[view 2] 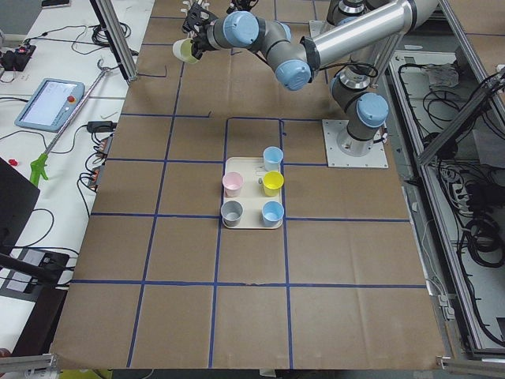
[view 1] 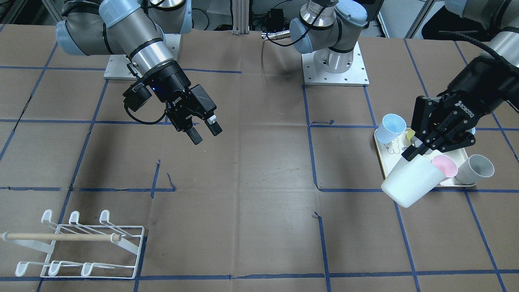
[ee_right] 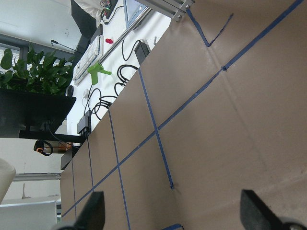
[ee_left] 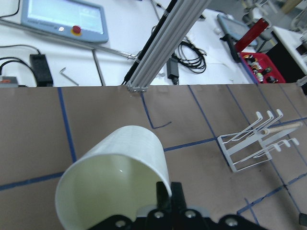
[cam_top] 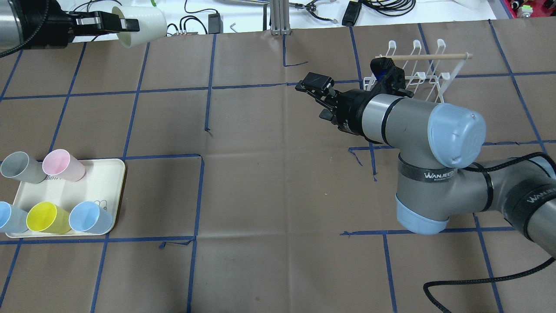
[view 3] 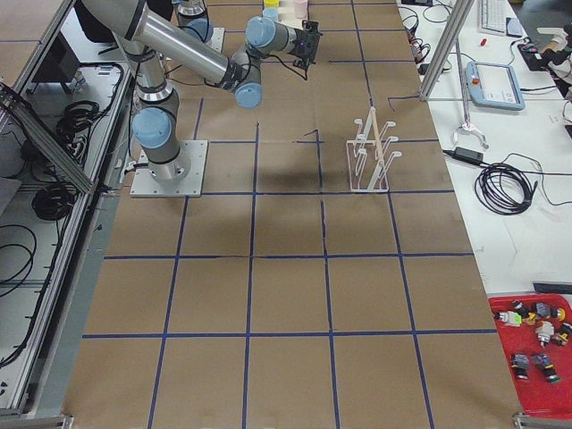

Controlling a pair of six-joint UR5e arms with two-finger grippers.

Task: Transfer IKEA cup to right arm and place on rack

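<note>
Left jaws are clamped on the rim of the cup, with one finger inside the mouth and one outside the wall. The cup hangs off the tabletop, lying roughly sideways, its base pointing away from the jaws.

Right jaws stand apart with nothing between them. In the wrist view I see both fingers spread wide over bare tabletop. They hover above the surface, well apart from the left jaws and the cup.

The rack stands on the tabletop, apart from the right jaws, on the side of them away from the cup.

The tray sits well apart from the left jaws. It carries grey, pink, yellow and two blue cups.
</note>
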